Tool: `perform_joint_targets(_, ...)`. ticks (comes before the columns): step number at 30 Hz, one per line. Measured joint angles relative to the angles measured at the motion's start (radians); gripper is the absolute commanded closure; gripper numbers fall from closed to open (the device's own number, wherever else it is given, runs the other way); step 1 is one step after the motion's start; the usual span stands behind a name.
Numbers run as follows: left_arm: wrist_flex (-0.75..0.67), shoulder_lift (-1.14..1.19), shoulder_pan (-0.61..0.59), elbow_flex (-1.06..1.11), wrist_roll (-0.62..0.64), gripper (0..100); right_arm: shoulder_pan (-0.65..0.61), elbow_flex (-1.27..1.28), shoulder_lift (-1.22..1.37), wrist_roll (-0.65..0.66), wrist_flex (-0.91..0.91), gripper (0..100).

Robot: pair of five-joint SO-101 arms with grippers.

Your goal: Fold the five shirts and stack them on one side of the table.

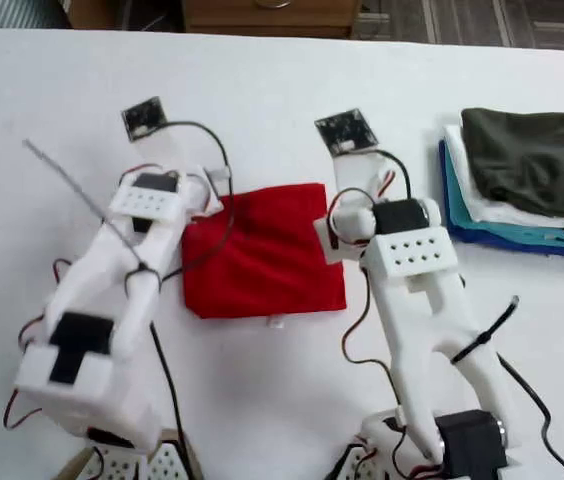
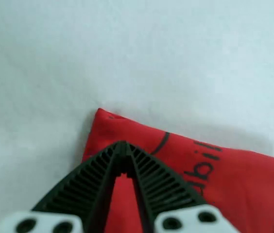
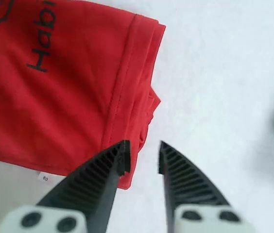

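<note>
One red shirt (image 1: pixel 262 250) is folded, a stack (image 1: pixel 532 170) well apart. The left gripper (image 2: pixel 122 148) is pressed together, the right gripper (image 3: pixel 142 155) spread at the shirt's edge.

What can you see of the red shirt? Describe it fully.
The red shirt lies folded into a rectangle, flat on the white table between the two arms. It looks like soft cloth, with black lettering, a stitched hem and a white tag at one edge. The left claw is shut above one corner; the right claw is open at its folded edge.
</note>
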Motion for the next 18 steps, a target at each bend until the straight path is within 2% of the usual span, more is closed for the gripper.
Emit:
perform_joint_targets(6,0.190,-0.241,-0.008,0.000,-0.002,97,-0.040,-0.014,0.129,-0.008,0.000,76.9)
perform_joint_targets(10,0.304,-0.353,-0.058,0.000,-0.002,97,-0.037,-0.071,0.258,-0.077,0.000,76.9)
perform_joint_targets(18,0.353,-0.390,-0.166,0.041,-0.002,97,-0.078,-0.305,0.482,-0.124,0.041,76.9)
